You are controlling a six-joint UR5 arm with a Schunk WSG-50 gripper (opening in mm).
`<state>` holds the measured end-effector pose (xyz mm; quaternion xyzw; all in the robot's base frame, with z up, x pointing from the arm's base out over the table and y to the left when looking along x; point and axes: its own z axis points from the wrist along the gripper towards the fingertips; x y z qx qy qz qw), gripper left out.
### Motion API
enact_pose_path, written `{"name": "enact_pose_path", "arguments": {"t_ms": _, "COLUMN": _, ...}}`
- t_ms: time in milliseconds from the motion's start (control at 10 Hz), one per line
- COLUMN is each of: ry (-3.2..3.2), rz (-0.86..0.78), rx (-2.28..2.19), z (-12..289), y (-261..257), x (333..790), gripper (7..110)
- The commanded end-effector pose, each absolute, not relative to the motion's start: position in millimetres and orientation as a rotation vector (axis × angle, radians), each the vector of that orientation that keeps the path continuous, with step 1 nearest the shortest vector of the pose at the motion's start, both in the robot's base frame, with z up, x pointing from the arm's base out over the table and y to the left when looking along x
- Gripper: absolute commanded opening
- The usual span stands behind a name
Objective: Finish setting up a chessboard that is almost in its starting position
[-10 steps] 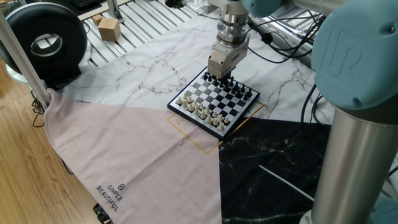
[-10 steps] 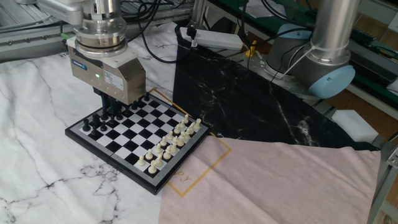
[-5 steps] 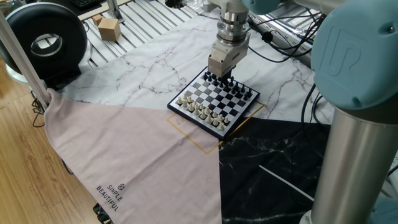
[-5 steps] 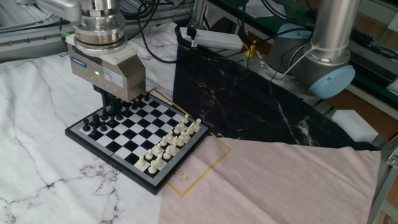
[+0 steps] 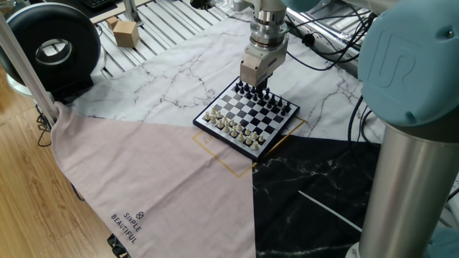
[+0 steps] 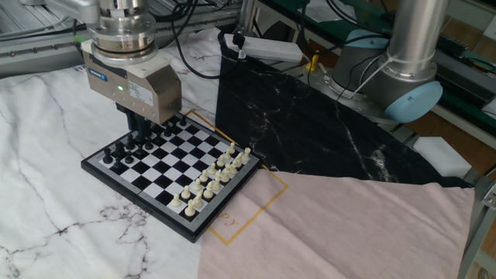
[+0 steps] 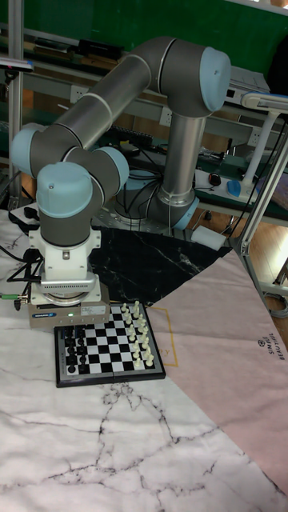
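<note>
The chessboard [image 5: 222, 141] lies on the marble-print cloth; in the other fixed view [image 6: 139, 201] and the tall fixed view [image 7: 108, 379] it also shows. Black pieces [image 5: 276, 106] fill the far rows and cream pieces [image 5: 229, 125] the near rows. My gripper [image 5: 259, 87] hangs just above the black side, its dark fingers [image 6: 138, 124] pointing down among the black pieces [image 6: 120, 155]. The dark fingers blend with the pieces, so the jaws' state and any held piece do not show. The cream pieces [image 6: 213, 178] stand apart from the gripper.
A black round device [image 5: 46, 46] and a small cardboard box [image 5: 125, 32] sit at the far left. The arm's thick column [image 5: 409, 179] rises at the right. Cables and a power strip [image 6: 271, 48] lie behind the board. A pink cloth [image 5: 158, 179] covers the near side.
The gripper has risen slightly above the black rows. The pieces on the board look unchanged.
</note>
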<state>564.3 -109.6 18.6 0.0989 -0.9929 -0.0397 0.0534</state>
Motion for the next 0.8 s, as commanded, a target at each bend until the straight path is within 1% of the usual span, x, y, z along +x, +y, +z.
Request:
{"name": "enact_pose_path", "arguments": {"t_ms": 0, "ry": -3.019, "rz": -0.138, "rx": 0.29, "z": 23.9, "y": -108.1, "x": 565.4, "gripper": 22}}
{"name": "enact_pose_path", "arguments": {"t_ms": 700, "ry": -3.005, "rz": -0.121, "rx": 0.288, "z": 35.1, "y": -109.3, "x": 564.4, "gripper": 22}}
